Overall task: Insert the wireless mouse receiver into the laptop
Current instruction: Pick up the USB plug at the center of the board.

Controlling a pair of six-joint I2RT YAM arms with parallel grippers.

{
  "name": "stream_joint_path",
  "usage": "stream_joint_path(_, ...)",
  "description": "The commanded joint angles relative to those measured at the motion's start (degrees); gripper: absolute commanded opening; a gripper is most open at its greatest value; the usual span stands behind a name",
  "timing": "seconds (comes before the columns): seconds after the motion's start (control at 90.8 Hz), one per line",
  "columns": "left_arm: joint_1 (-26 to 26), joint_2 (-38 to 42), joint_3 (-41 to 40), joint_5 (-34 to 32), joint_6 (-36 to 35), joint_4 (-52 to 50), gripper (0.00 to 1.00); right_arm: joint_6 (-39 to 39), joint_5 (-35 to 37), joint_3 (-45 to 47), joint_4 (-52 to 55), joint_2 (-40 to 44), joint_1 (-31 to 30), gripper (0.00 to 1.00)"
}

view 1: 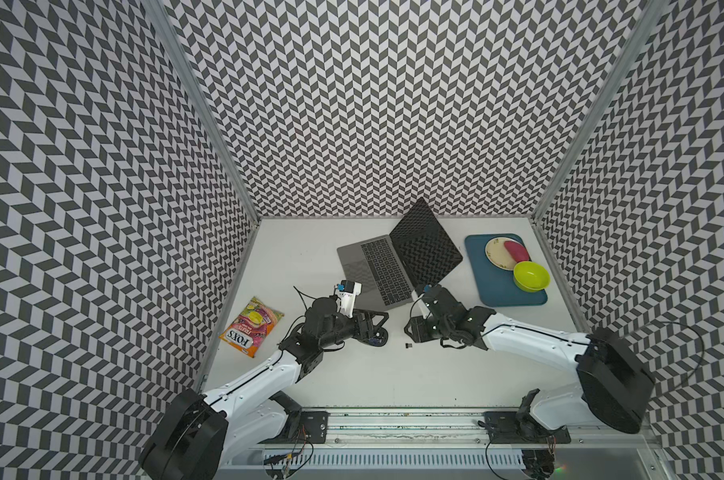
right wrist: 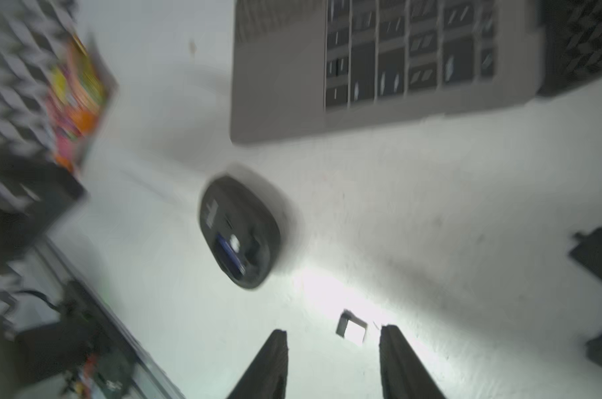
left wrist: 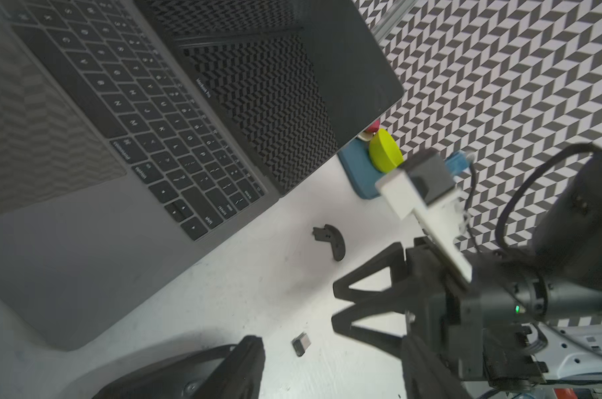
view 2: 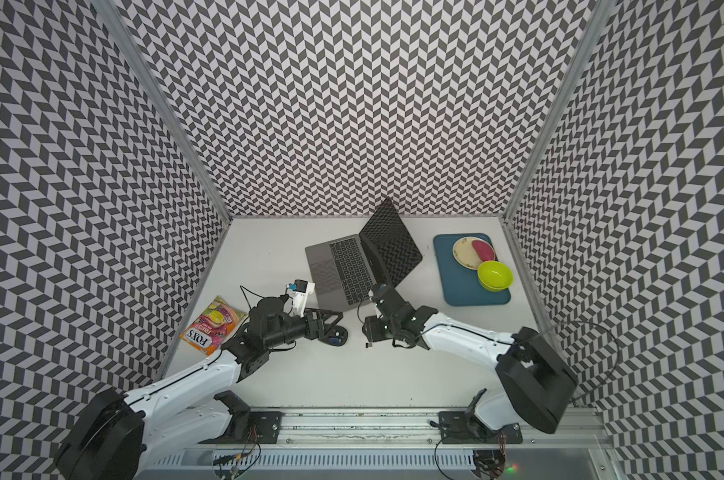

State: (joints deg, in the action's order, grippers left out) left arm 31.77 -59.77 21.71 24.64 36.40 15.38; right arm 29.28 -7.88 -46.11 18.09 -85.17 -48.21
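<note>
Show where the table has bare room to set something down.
Free: the near strip of table by the front rail, and the far-left patch between laptop and candy bag. Crowded: mouse, receiver, left claw and right claw cluster before the laptop; the tray fills the far right.

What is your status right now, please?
Left pincer, right pincer both open. Mouse receiver loose on table, at right pincer's tips. Cover piece lies near laptop edge.
</note>
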Motion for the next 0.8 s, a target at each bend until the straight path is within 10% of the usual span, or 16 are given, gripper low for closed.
stream_joint_path(0.0, -1.56, 0.41, -0.01, -0.96, -3.22, -2.48, 0.7, -4.26, 1.36, -1.6, 2.16, -2.17, -1.03, 0.51)
stream_joint_path(0.463, -3.2, -0.27, 1.14, -1.37, -6.45, -4.51, 0.75, 4.76, -10.81, -0.61, 0.22, -6.81, -2.53, 0.64)
stream_joint_path(0.793, -3.72, -0.81, 1.24, -1.52, -6.31, -4.28, 0.77, 2.71, -2.82, -4.35, 1.79, -10.45, -2.8, 0.63)
